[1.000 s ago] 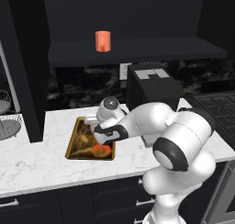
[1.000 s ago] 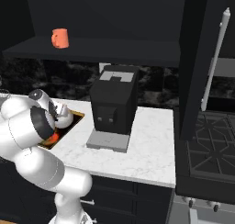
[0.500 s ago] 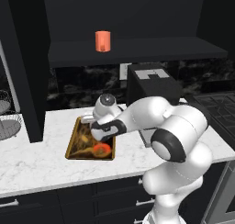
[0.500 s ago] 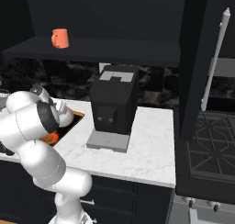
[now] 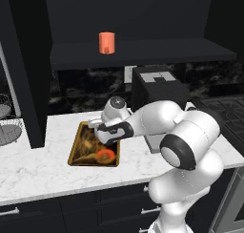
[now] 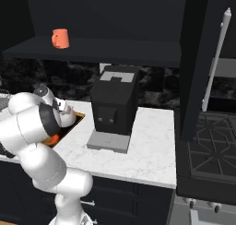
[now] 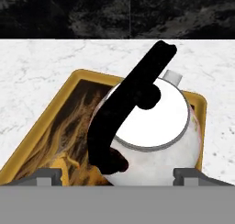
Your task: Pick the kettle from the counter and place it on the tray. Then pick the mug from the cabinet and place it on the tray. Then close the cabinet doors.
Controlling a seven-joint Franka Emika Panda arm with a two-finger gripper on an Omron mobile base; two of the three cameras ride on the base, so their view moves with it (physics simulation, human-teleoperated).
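Setting: a dark simulated kitchen; the counter (image 5: 43, 165) runs across the lower half of the left base view, with a large black boxy machine (image 6: 113, 106) at centre of the right base view.
Kettle: the kettle (image 7: 153, 126) sits inside the tray (image 7: 41, 126), at centre right of the hand view, its black handle (image 7: 128, 108) arching diagonally over the lid.
Tray: lies on the counter at centre left of the left base view; its orange round mark (image 5: 106, 154) shows near the front edge.
Gripper: the gripper (image 7: 117, 176) hovers just above the kettle, fingertips (image 7: 46, 176) spread wide at either side of the hand view's bottom, holding nothing.
Mug: the mug (image 5: 106, 42) stands on the cabinet (image 5: 143, 53) shelf, upper centre of the left base view.
Door: one of the cabinet doors (image 6: 203, 58) stands open at the right of the right base view.
Handling: the mug looks light, rigid and smooth, likely slippery; gripping across its body near the rim seems safer than the small side handle.
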